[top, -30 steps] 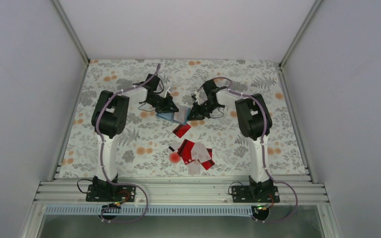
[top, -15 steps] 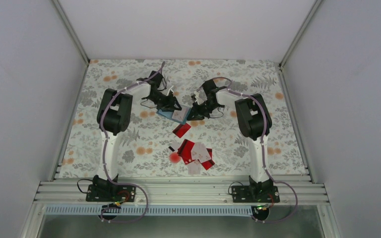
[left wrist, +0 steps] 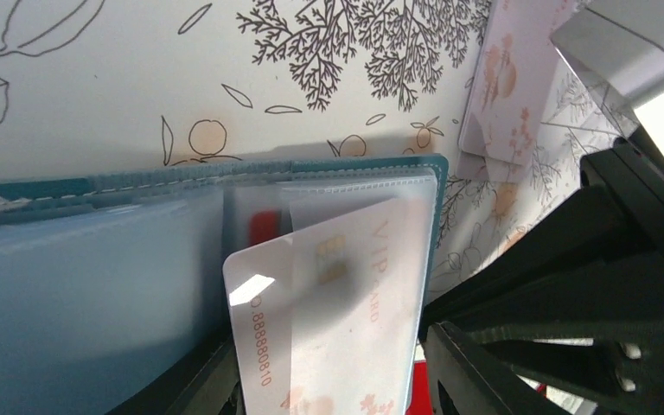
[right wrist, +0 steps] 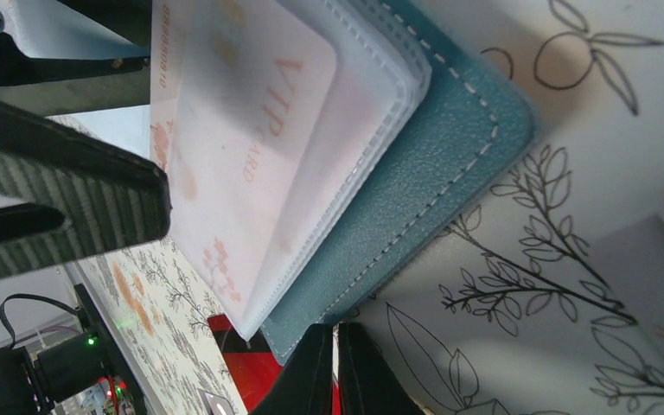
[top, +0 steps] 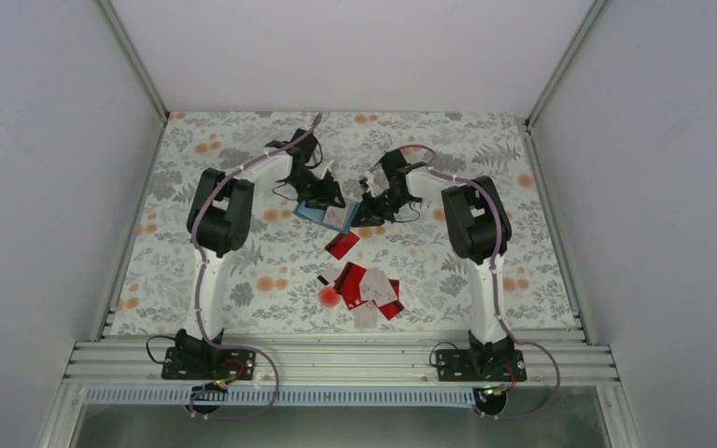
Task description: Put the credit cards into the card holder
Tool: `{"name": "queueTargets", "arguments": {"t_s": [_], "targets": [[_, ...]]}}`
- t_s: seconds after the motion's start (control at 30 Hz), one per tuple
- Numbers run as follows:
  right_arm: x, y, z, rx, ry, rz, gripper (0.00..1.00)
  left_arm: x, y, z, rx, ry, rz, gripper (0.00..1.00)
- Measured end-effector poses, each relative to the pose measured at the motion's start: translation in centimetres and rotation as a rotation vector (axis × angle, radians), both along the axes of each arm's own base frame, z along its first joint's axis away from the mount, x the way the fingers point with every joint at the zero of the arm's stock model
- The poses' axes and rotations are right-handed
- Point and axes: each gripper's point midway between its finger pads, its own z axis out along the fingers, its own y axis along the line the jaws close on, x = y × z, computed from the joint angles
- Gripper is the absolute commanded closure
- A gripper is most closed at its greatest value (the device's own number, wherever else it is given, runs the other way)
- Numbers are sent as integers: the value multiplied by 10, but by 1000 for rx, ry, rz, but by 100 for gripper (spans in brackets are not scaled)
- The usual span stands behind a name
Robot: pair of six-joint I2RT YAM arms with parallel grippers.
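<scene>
Now my left tool (left wrist: pixel 328 380) stands spread on either side of a pale card (left wrist: pixel 328 294) lying partway inside a clear sleeve of the holder (right wrist: pixel 432 173). My right tool (right wrist: pixel 337 367) is pressed together at the holder's edge. Both arms reach across the desk (left wrist: pixel 95 104), wrists angled inward. Next, I judge, comes a push to seat the card, then the loose cards (top: pixel 366 285).

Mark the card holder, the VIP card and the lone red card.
card holder (right wrist: pixel 437 164): right wrist view, teal stitched cover.
VIP card (left wrist: pixel 328 337): left wrist view, card face.
lone red card (top: pixel 342 245): top view, its centre.
</scene>
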Motion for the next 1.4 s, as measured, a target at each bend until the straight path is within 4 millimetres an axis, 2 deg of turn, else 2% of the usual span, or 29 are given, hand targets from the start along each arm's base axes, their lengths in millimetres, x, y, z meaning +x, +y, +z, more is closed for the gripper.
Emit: {"name": "queueTargets", "arguments": {"t_s": [0.67, 0.73, 0.8, 0.87, 1.27, 1.4], "targets": [[1, 2, 0, 3, -8, 2, 96, -5, -15, 1, 269, -64, -6, 23], [1, 2, 0, 4, -10, 2, 96, -5, -18, -1, 289, -67, -8, 17], [1, 2, 0, 3, -11, 2, 96, -4, -21, -1, 312, -71, -7, 14], [1, 1, 0, 1, -11, 1, 96, -2, -21, -1, 332, -78, 1, 6], [2, 0, 1, -5, -27, 1, 96, -3, -13, -2, 409, -73, 55, 1], [0, -6, 1, -33, -48, -1, 96, -5, -12, 7, 415, -78, 65, 3]]}}
